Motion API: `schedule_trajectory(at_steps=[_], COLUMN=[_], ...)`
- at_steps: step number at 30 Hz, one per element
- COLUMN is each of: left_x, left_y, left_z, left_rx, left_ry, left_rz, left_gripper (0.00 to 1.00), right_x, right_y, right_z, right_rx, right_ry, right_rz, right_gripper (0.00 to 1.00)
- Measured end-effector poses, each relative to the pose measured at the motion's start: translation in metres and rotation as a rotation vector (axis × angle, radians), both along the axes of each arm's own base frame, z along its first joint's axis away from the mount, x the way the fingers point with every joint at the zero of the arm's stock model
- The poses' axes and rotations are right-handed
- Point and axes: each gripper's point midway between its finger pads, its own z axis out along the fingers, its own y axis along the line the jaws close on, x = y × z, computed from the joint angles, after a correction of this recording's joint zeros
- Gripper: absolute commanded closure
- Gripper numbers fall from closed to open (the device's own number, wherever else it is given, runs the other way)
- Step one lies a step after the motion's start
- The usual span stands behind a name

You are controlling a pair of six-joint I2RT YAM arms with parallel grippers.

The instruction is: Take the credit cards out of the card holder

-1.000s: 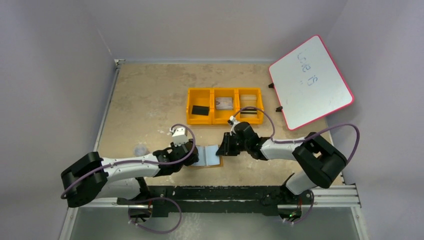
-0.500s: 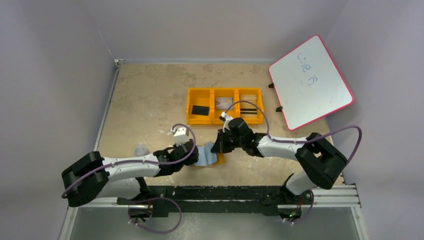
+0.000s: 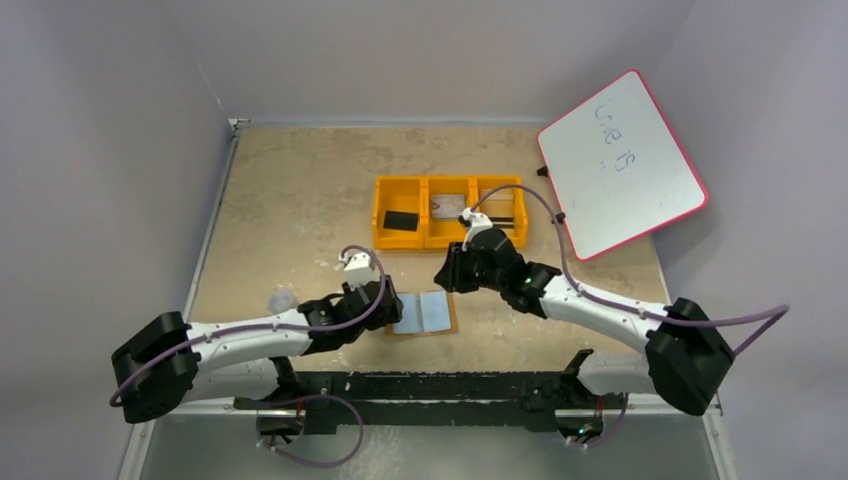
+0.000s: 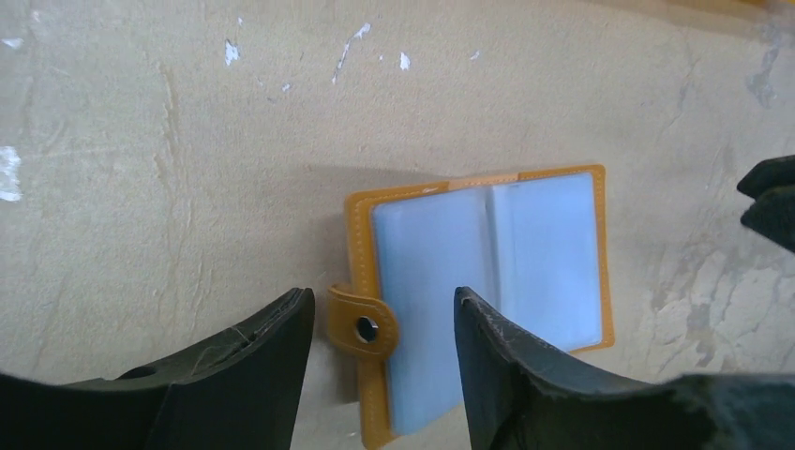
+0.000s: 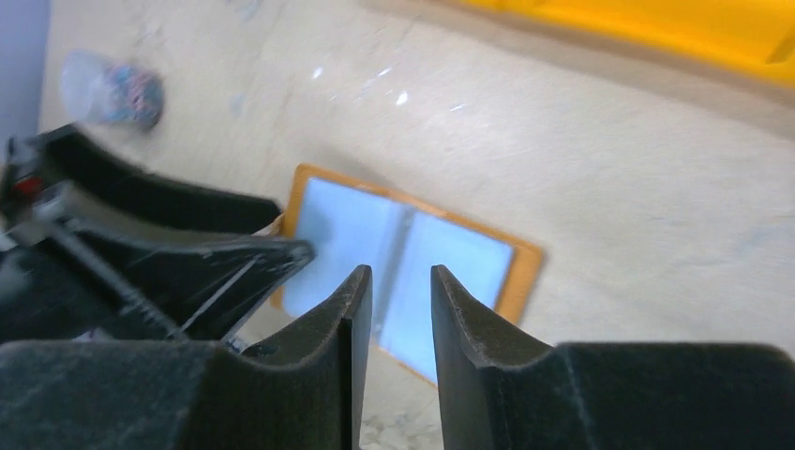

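Beyond the card holder, the whiteboard bears scrawl (illegible).

Found card holder open flat on tabletop, pale blue-grey pockets up, tan-orange border, stud tab on its left side. Spotted credit cards in orange tray: pale one in middle compartment, black-striped one in right compartment.

The card holder lies on the table, before the tray, right of the left gripper.
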Motion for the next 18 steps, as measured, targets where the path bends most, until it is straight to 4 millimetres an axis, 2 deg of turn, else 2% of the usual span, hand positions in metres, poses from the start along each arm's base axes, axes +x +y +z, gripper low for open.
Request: schedule_trajectory(at_steps=[3, 7, 10, 14, 18], left_x=[0.004, 0.02, 0.034, 0.048, 0.051], left_y=[0.004, 0.016, 0.036, 0.071, 0.105], left_z=[0.013, 0.051, 0.093, 0.148, 0.188], left_rx=[0.01, 0.025, 0.042, 0.085, 0.139], left_ry=[-0.025, -0.105, -0.201, -0.334, -0.434], left_rz=[0.016, 0.108, 0.228, 0.394, 0.541], left_gripper=[0.32, 0.27, 0.25, 0.25, 0.25], right_x=[0.015, 0.036, 0.052, 0.065, 0.068], right_y=[-0.021, -0.058, -0.091, -0.129, -0.162], right_z=[0.005, 0.034, 0.071, 0.119, 0.16], right_rx=[-0.089, -0.159, -0.192, -0.225, -0.23], right_ry=[-0.054, -0.2, -0.355, -0.541, -0.701], right_rz=[-0.104, -0.265, -0.405, -0.556, -0.689], right_gripper=[0.41, 0.18, 0.12, 0.08, 0.03])
